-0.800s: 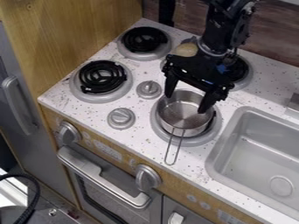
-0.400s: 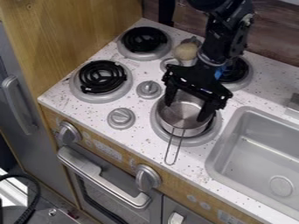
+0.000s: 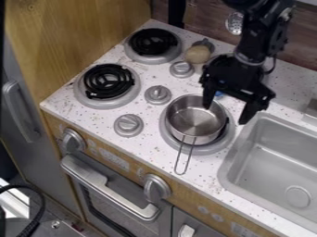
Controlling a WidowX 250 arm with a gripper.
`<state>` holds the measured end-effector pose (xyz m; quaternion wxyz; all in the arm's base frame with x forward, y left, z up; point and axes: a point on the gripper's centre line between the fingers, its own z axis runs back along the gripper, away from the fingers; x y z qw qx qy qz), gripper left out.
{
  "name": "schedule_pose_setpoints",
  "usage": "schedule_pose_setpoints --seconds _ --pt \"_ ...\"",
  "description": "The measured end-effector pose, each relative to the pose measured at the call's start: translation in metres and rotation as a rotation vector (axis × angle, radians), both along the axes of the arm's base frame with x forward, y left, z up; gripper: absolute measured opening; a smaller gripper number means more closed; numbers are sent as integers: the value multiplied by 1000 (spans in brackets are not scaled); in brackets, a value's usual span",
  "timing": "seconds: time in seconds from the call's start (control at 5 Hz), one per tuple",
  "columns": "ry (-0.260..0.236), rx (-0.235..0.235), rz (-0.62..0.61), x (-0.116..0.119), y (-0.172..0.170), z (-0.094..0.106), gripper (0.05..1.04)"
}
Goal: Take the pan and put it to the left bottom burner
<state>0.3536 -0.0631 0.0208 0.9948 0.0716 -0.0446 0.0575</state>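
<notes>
My gripper hangs at the pan's upper right with its fingers spread wide; the left finger is over the pan's upper right rim and the right one is out by the sink's upper left corner. The silver pan rests on the right bottom burner, its wire handle pointing toward the front edge. The left bottom burner, a black coil in a grey ring, has nothing on it.
Another coil burner is at the upper left. Knobs stand between the burners. A round tan object sits near the back. The sink is at the right.
The gripper has moved to the right, from over the pan to its upper right side. The pan has stayed where it was.
</notes>
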Motion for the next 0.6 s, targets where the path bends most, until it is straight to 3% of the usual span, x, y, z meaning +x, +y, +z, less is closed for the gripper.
schedule_pose_setpoints --seconds 0.4,0.6 --pt "42 14 30 14 4 -25 1001" --pt "64 -13 75 19 13 -40 1001"
